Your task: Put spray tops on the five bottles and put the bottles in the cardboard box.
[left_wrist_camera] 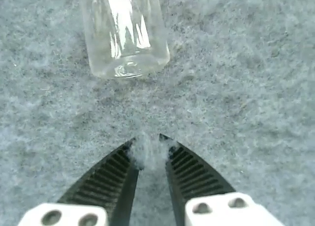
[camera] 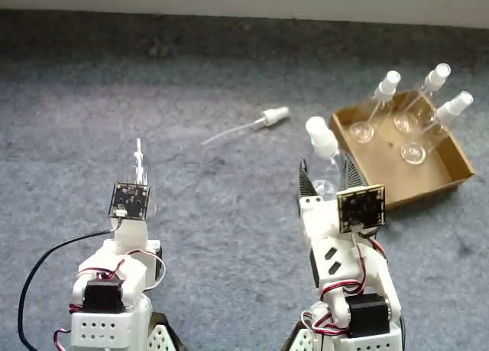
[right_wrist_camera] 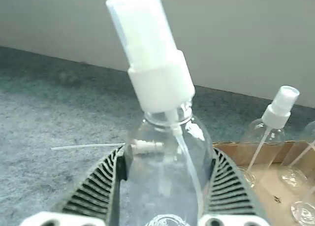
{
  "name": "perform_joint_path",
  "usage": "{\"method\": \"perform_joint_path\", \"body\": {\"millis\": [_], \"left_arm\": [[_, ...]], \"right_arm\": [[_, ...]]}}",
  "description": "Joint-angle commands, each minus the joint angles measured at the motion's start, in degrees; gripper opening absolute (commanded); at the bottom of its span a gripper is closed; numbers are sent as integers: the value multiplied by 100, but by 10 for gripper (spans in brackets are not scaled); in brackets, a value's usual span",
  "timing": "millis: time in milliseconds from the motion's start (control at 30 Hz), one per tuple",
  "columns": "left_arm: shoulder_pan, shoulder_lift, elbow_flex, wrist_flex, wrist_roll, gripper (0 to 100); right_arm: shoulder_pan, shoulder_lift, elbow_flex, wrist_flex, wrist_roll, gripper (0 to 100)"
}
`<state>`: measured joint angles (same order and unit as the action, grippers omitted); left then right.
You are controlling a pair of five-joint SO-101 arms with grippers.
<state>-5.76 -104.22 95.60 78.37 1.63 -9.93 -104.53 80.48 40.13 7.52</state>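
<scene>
Risk notes, left to right.

Left pincer [left_wrist_camera: 147, 140]: spread only a slit, holding nothing, tips low over the grey carpet [left_wrist_camera: 256, 88]. Uncapped bottle [left_wrist_camera: 125, 34] lies on its side just ahead of those tips, not touching them. At this width I cannot take it. Pushing forward would shove or roll it, and I expect light clear plastic on pile to roll easily.

Loose spray top [camera: 269, 119] lies flat well beyond that pincer, off toward the right one, its thin dip tube trailing. The tube looks easy to bend, or to miss the neck with.

Right pincer [camera: 325, 167]: pinching a capped bottle [right_wrist_camera: 165, 172] by the body. Its spray head [right_wrist_camera: 150, 63] appears to lean off the bottle's axis, so I judge it may not be fully seated and could pop off in transit.

Cardboard box [camera: 416, 179] sits just beside this pincer, on its outer side, with three capped bottles [camera: 419, 106] leaning inside. A careless release could knock them over or catch the wall.
</scene>
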Motion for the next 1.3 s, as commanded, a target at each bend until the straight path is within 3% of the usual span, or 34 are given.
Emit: {"method": "perform_joint_path", "body": {"millis": [0,333,600,767,1267], "left_arm": [[251,-57,154,-70,0,7],[259,-57,154,-70,0,7],[259,-48,154,-70,0,7],[259,-48,154,-70,0,7],[242,-48,154,-70,0,5]], "right_arm": [[585,-22,-505,4,62,101],[963,101,-796,-347,88,101],[1543,1587,-1095,-778,62,101],[1947,2290,-1024,-2360,62,101],[2290,4479,-514,-4716,62,101]]}}
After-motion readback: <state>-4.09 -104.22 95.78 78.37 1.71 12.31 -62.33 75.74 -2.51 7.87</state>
